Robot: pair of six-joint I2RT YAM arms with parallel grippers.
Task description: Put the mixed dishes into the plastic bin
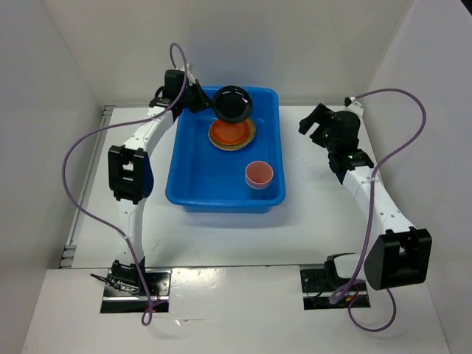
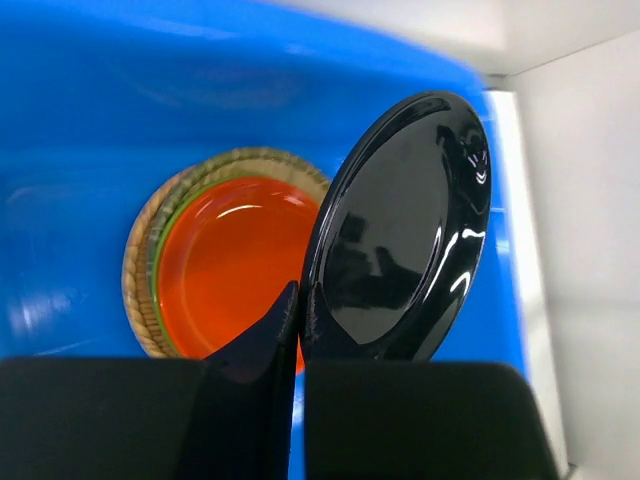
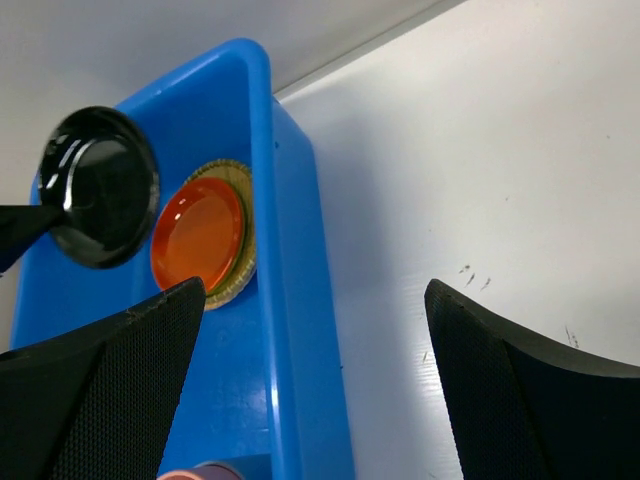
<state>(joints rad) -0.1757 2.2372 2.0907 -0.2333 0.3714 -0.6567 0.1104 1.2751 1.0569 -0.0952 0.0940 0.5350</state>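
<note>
Black plate (image 1: 233, 105) is hanging tilted on edge from my left end effector (image 2: 300, 300), which is clamping its rim tight, over the far end of the bin (image 1: 193, 193), just above the orange plate (image 1: 231, 135). My right end effector (image 1: 313, 122) is gaping wide, gripping nothing, over the bench (image 1: 310, 221) right of the bin.

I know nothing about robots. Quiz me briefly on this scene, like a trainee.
1. True or false: the left end effector is shut on the glossy black round plate.
2. Which dish tops the stack inside the bright blue rectangular plastic bin? A) white bowl B) orange round plate C) steel fork
3. What stands alone by the bin's near right corner?
Key: 1 true; 2 B; 3 the small reddish-pink cup.
</note>
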